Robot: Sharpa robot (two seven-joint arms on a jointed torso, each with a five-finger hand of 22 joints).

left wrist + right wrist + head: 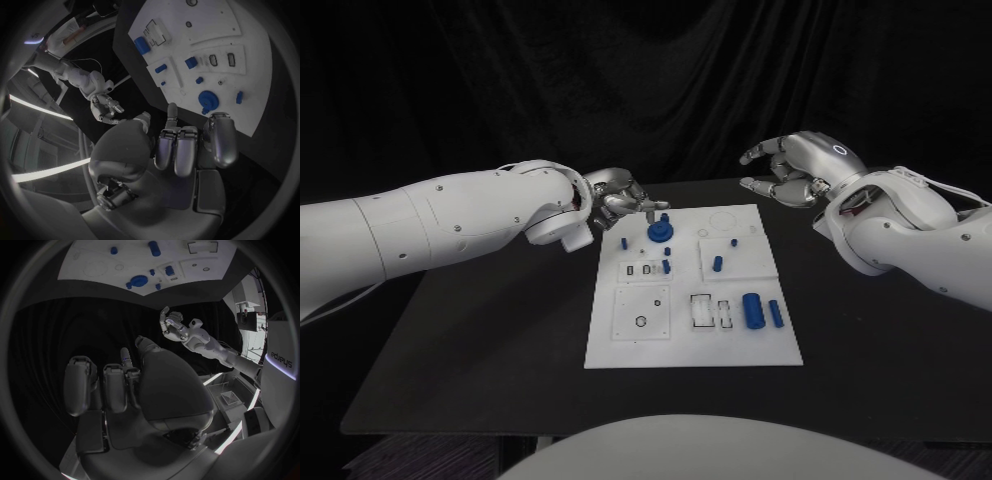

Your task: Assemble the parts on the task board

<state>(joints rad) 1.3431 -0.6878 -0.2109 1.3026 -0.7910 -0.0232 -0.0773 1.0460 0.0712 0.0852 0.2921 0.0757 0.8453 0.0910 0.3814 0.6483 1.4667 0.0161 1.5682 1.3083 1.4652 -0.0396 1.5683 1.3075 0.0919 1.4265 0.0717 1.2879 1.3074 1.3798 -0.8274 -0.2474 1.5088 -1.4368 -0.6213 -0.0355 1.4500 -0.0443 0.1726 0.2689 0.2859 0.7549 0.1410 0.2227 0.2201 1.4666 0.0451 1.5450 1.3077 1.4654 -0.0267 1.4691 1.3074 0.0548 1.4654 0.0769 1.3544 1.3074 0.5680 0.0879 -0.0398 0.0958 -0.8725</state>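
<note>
Blue parts (pixel 759 309) lie on the task board (pixel 625 350) awaiting assembly; left hand (pixel 620 200) and right hand (pixel 790 170) hover empty, fingers loosely apart.

Task board (pixel 94 270) cut off by circle's rim

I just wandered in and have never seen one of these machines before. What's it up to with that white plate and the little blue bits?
It is assembling small blue parts on the white task board. The left robot hand hovers at the board's far left corner, by a round blue part, holding nothing as far as I can see. The right robot hand is raised beyond the far right corner, fingers loosely curled, empty. More blue pieces, such as a cylinder, lie on the board.
</note>
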